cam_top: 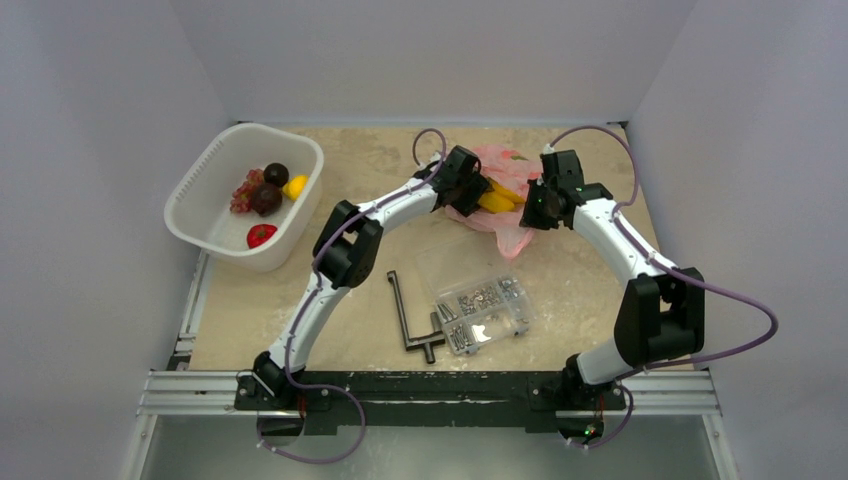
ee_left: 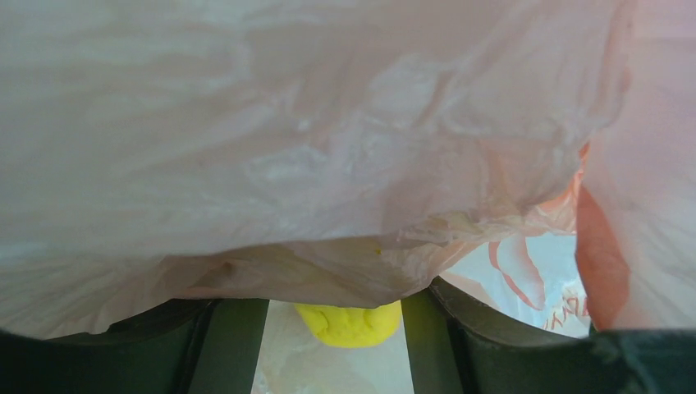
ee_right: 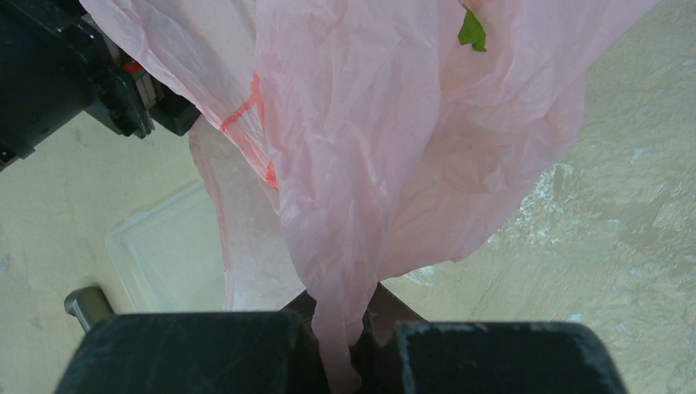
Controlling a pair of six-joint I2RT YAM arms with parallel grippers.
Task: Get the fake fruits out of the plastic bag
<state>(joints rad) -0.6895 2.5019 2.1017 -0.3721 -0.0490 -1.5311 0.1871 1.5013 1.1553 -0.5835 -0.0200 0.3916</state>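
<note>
**Plastic bag:** The pink plastic bag [cam_top: 508,232] lies crumpled on the table [cam_top: 570,290] at the far centre, between the two grippers.

**Right gripper:** The right gripper [ee_right: 341,332] has its jaws pressed together on a gathered fold of the bag. The film rises from the pinch and spreads into a loose sheet. A small green piece [ee_right: 472,29] shows at the top of that sheet.

**Left gripper:** The left gripper [ee_left: 335,316] sits at the left side of the bag with bag film draped over it. Its jaws are spread. The yellow end of the banana [cam_top: 497,200] lies between the fingers [ee_left: 234,345], close to one finger, with a visible gap to the other.

**White basket:** The white basket [cam_top: 200,170] stands at the far left, well apart from the bag. It holds:
- a lemon [cam_top: 295,186]
- a grape bunch [cam_top: 244,190]
- two dark purple pieces [cam_top: 276,174]
- a red piece [cam_top: 261,236]

**Near centre:** A clear compartment box [cam_top: 485,310] of screws rests just beside a black tool [cam_top: 408,318]
</note>
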